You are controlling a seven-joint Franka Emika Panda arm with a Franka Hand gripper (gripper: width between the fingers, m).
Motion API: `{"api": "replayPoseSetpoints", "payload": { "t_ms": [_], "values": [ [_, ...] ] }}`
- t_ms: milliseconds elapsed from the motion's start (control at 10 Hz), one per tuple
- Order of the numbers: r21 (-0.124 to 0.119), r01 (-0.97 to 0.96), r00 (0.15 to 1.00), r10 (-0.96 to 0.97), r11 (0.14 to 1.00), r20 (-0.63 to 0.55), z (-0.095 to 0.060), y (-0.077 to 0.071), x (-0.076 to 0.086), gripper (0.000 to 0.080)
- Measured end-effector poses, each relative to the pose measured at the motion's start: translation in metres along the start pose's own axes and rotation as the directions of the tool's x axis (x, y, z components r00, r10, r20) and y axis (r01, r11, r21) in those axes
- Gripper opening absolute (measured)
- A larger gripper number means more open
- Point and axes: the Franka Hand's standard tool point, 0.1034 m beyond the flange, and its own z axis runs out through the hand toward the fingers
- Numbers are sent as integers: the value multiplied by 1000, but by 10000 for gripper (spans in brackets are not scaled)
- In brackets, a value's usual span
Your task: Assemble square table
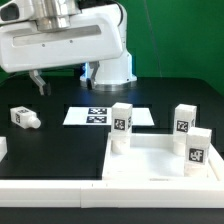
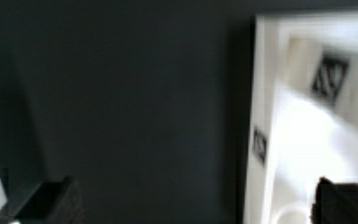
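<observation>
White plastic square top (image 1: 150, 165) is the biggest item. It sits nearer the camera than the marker board (image 1: 100, 115) and off to the exterior view's right of it. The raised rim is visible. The sockets are too small to make out.

Three upright legs are on or at the top: one (image 1: 121, 125) in front of the marker board, just right of its middle, two more (image 1: 183, 120) (image 1: 196, 150) further right of the board. I can't tell if they are screwed home or just standing.

The loose leg (image 1: 25, 118) is the one that matters. It lies on its side on the black table, well to the exterior view's left of the marker board and clear of everything else. Its long axis runs roughly along the view's left-right, slightly skewed, with the tagged block end away from the board and the narrow stub pointing back toward it.

The gripper (image 1: 38, 82) hangs left of the marker board, above the table and apart from the loose leg, which lies below it and slightly nearer the camera. Its jaws are spread wide with nothing between them. The wrist view shows the left fingertip over bare table and the right one over a blurred white part at the frame edge.

My read is that the loose leg is the next pick. That means coming down and toward the camera, with the jaws closing across the leg's long axis, so the wrist yaw needs checking first.
</observation>
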Motion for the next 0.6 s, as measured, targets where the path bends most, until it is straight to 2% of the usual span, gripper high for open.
{"api": "replayPoseSetpoints", "payload": {
  "t_ms": [200, 400, 500, 600],
  "values": [
    [-2, 123, 992, -123, 992, -1, 0, 2, 0, 649],
    [-3, 133, 991, -133, 991, 1, 2, 3, -2, 649],
    [-7, 240, 971, -240, 971, 12, 9, 16, -12, 649],
    [-51, 308, 951, -308, 950, 4, 17, 36, -28, 649]
  ]
}}
